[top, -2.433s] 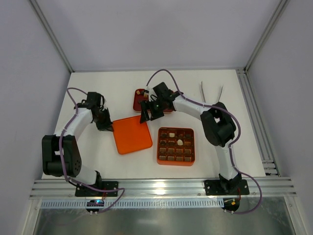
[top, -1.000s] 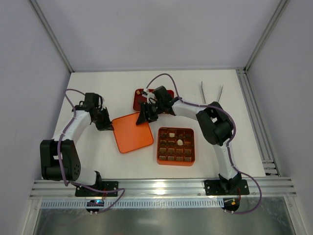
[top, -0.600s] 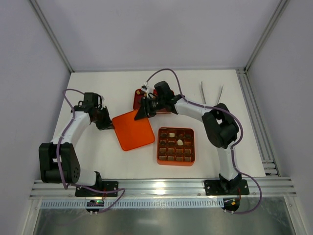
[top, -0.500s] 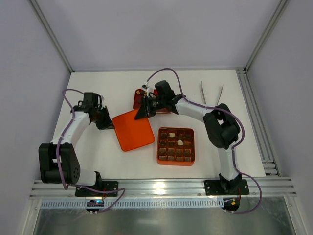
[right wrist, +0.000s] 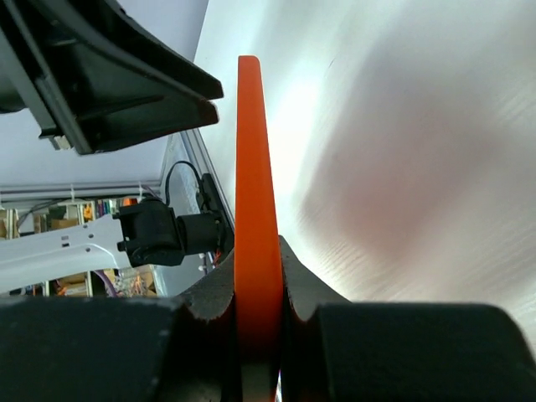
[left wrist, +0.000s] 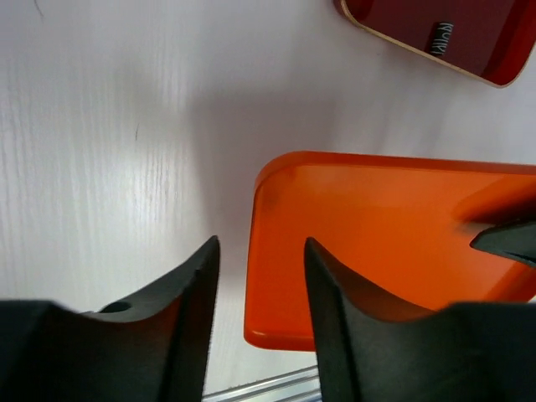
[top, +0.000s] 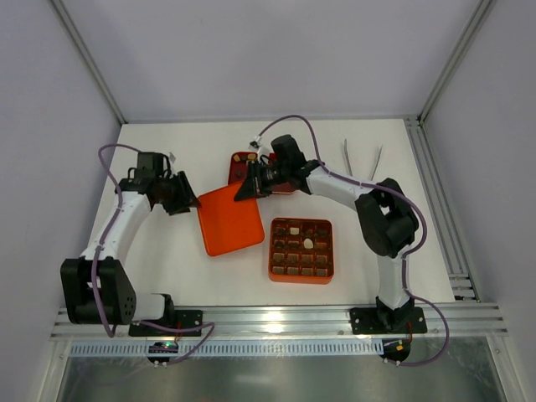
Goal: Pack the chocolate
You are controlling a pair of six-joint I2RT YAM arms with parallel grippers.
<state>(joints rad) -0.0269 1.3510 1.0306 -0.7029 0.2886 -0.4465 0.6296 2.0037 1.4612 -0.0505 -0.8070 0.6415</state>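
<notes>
At the lid's far corner, my right end effector (top: 246, 191) is clenched on the orange lid (top: 228, 221). My left end effector (top: 188, 201) gapes released just beside its opposite edge. The chocolate (top: 308, 243) sits in the gridded box (top: 301, 275).

The lid (top: 228, 219) is seen as smooth orange plastic with a soft sheen, and the gridded box (top: 301, 278) is made of the same plastic. The table (left wrist: 100, 126) is finished in matt white with a fine wood-like grain. A glossy dark red surface is shown on the tray (left wrist: 394, 21). Matt black plastic is seen on the left gripper (left wrist: 261, 243) and the right gripper (right wrist: 258, 268). The tweezers (top: 348, 157) are formed of thin bright metal, and the rail (top: 276, 318) of ribbed aluminium.
</notes>
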